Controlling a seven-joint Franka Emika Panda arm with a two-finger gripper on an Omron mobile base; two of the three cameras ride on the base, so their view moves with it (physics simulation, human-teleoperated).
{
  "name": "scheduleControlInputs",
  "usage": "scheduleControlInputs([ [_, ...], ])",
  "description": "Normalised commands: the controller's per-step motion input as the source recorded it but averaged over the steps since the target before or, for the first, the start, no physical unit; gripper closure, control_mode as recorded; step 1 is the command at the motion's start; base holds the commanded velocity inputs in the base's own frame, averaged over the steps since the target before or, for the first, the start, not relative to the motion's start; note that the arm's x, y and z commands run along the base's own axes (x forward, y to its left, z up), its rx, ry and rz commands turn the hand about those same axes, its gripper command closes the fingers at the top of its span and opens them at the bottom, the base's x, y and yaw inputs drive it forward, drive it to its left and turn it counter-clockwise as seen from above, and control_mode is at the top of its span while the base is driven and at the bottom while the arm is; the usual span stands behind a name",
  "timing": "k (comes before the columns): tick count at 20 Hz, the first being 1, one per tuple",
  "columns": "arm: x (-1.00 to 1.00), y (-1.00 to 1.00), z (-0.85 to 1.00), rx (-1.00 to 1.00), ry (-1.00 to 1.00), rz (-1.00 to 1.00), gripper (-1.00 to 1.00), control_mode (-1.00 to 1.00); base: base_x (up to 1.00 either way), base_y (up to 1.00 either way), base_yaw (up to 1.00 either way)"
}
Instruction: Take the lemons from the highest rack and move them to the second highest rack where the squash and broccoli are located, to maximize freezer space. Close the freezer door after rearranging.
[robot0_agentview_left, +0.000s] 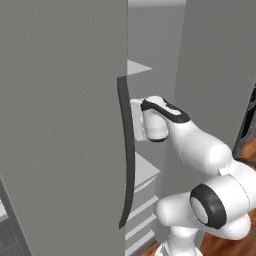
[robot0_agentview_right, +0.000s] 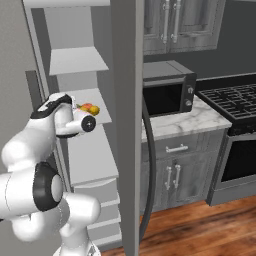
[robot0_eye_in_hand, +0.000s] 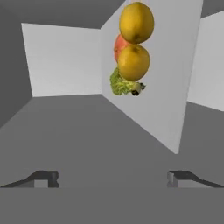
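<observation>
A simulated kitchen is surrounding the scene: a grey freezer (robot0_agentview_right: 75, 100) is standing open with its door (robot0_agentview_left: 60, 125) swung out, beside a marble counter (robot0_agentview_right: 185, 117) that is carrying a dark microwave (robot0_agentview_right: 167, 90), with a stove (robot0_agentview_right: 235, 100) and wooden floor (robot0_agentview_right: 200, 225) further off. The white arm is reaching into the freezer compartment. In the hand view, the gripper (robot0_eye_in_hand: 113, 178) is pointing into the grey interior, its two dark fingertips (robot0_eye_in_hand: 43, 178) standing wide apart with nothing between them. The lemons (robot0_eye_in_hand: 136, 22), two yellow fruits, are lying well ahead of the pincer on a pale shelf (robot0_eye_in_hand: 166, 100), one just beside the other. Touching them from behind are a reddish squash (robot0_eye_in_hand: 119, 46) and a green broccoli (robot0_eye_in_hand: 120, 84). In the right base view, the produce is sitting on a rack just beyond the hand.
</observation>
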Motion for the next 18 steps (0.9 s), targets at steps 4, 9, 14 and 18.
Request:
scheduleControlInputs([
  [4, -0.76, -0.05, 0.66, -0.01, 0.01, -0.03, -1.00, -1.00, 0.00, 0.00, 0.00],
  [9, -0.74, -0.07, 0.57, 0.00, 0.07, 0.00, -1.00, -1.00, 0.00, 0.00, 0.00],
  [14, -0.77, -0.09, 0.55, 0.00, 0.20, 0.00, -1.00, -1.00, 0.00, 0.00, 0.00],
  [18, -0.79, -0.06, 0.40, -0.09, 0.26, -0.01, -1.00, -1.00, 0.00, 0.00, 0.00],
])
